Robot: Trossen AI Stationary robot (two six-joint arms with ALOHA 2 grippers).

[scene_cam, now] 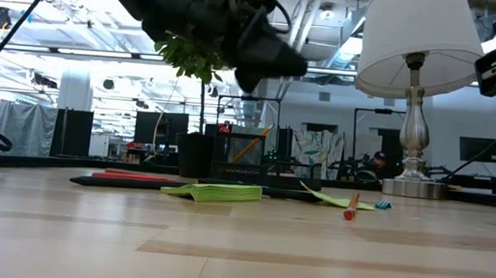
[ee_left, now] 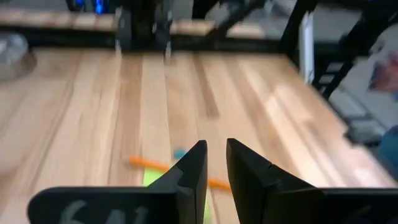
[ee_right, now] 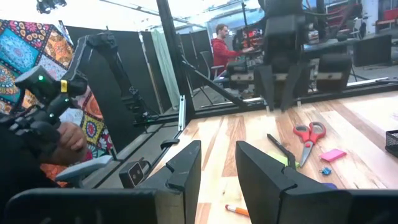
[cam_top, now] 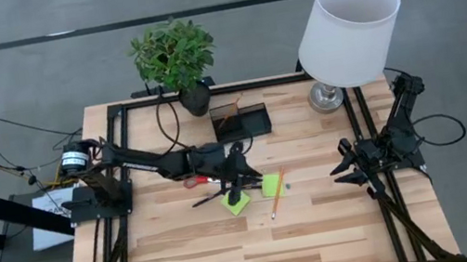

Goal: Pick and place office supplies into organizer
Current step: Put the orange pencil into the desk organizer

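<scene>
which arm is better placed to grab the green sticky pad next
Left. The left pincer hangs well above the green sticky pad at the table's middle, empty, jaws slightly apart. The right pincer waits at the table's right edge, well off from the supplies.

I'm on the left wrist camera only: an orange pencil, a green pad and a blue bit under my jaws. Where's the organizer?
Observer: The organizer sits beside the plant pot, along the table edge that also holds the lamp.
Operator: Is the other arm in my way?
Observer: No. The right gripper waits at the table's right edge, away from the supplies.
Operator: Anything loose that I can't see?
Observer: Red scissors and a black pen lie on the left arm's side of the left gripper.
</scene>
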